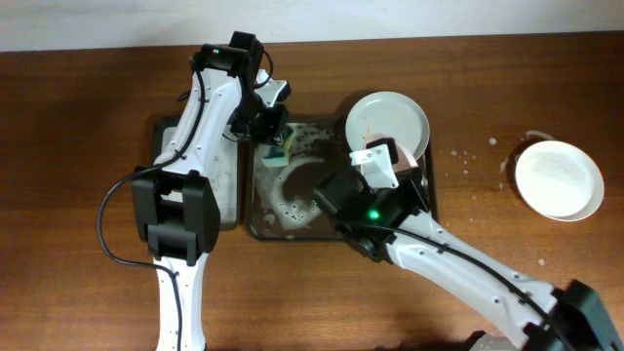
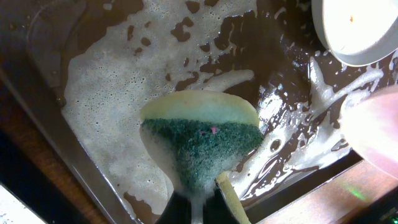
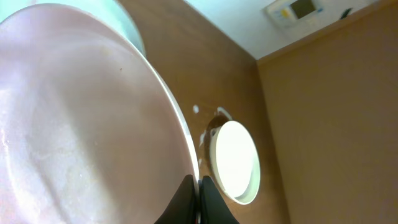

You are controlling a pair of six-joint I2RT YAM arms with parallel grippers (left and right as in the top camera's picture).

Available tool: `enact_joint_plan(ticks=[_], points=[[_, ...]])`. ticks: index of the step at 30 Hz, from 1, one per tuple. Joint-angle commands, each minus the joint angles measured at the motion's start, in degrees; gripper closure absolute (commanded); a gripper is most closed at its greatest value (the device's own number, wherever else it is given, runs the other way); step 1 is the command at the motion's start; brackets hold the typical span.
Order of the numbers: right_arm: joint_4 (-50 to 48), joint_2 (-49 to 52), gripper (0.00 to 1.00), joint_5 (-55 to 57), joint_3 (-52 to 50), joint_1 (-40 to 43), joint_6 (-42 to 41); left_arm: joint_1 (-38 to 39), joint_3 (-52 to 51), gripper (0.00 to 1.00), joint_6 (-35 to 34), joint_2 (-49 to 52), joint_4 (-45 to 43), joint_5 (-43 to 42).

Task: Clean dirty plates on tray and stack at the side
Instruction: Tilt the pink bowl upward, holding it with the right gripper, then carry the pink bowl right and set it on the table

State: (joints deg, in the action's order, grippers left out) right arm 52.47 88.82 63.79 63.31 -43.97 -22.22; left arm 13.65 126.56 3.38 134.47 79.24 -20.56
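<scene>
While over the tray (image 1: 317,175), pink plate (image 3: 81,124) gripped in right end effector (image 3: 199,186), sponge (image 2: 202,140) in left end effector (image 2: 198,200).

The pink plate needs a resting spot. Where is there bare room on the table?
Splashed but bare wooden tabletop lies between the dark foamy rectangular tray and the cream-white round plate. More lies left of the left arm. The tray is crowded: green sponge, pale round plate, glossy pink plate.
</scene>
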Motion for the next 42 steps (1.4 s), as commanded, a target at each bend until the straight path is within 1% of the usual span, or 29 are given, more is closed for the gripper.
enact_joint_plan(ticks=[1, 4, 7, 13, 16, 20, 23, 29, 32, 33, 37, 40, 42], points=[[-0.59, 3.65, 0.96, -1.29, -1.42, -0.22, -0.52, 0.11, -0.33, 1.00, -0.79, -0.33, -0.15, 0.50], [-1.75, 7.69, 0.96, -0.68, -1.73, -0.24, -0.52, 0.11, -0.33, 1.00, -0.76, -0.33, -0.15, 0.52], [-1.73, 8.24, 0.96, 3.52, -1.62, -0.26, -0.74, 0.11, -0.33, 1.00, -0.76, -0.33, -0.15, 0.90], [-1.90, 0.81, 0.96, 9.84, -0.94, -0.22, -0.70, 0.11, -0.33, 1.00, -0.79, -0.33, -0.15, 0.90], [-1.92, -4.76, 0.96, 15.82, -0.94, -0.22, -0.68, 0.11, -0.33, 1.00, -0.79, -0.33, -0.15, 0.87], [-2.01, -9.44, 0.96, 20.57, -0.94, -0.24, -0.66, 0.11, -0.33, 1.00, -1.22, -0.33, -0.15, 0.85], [-2.34, -9.70, 0.96, 20.63, -0.94, -0.22, -0.48, 0.11, -0.33, 1.00, -1.20, -0.33, -0.13, 0.87], [-2.91, -9.70, 0.96, 12.79, -0.94, -0.22, -0.50, 0.33, -0.33, 1.00, -1.20, -0.33, -0.79, 0.87], [-5.27, -9.73, 0.96, 5.27, -0.94, 1.51, -0.50, 0.33, -0.33, 1.00, -1.20, -0.33, -0.81, 0.87], [-6.05, -9.73, 0.96, 1.11, -0.94, 2.99, -0.50, 0.31, -0.33, 1.00, -1.20, -0.33, -0.85, 0.90], [-8.20, -9.73, 0.96, -12.04, -0.02, 12.13, -0.52, 0.31, -0.33, 1.00, -1.20, -0.33, -1.42, 0.87], [-8.35, -9.73, 0.96, -24.15, 2.54, 21.22, -0.52, 0.35, -0.33, 1.00, -1.20, -0.33, -1.64, 0.87], [-8.50, -9.73, 0.96, -37.27, 4.92, 30.23, -0.52, 0.44, -0.33, 1.00, -1.22, -0.33, -1.66, 0.87]])
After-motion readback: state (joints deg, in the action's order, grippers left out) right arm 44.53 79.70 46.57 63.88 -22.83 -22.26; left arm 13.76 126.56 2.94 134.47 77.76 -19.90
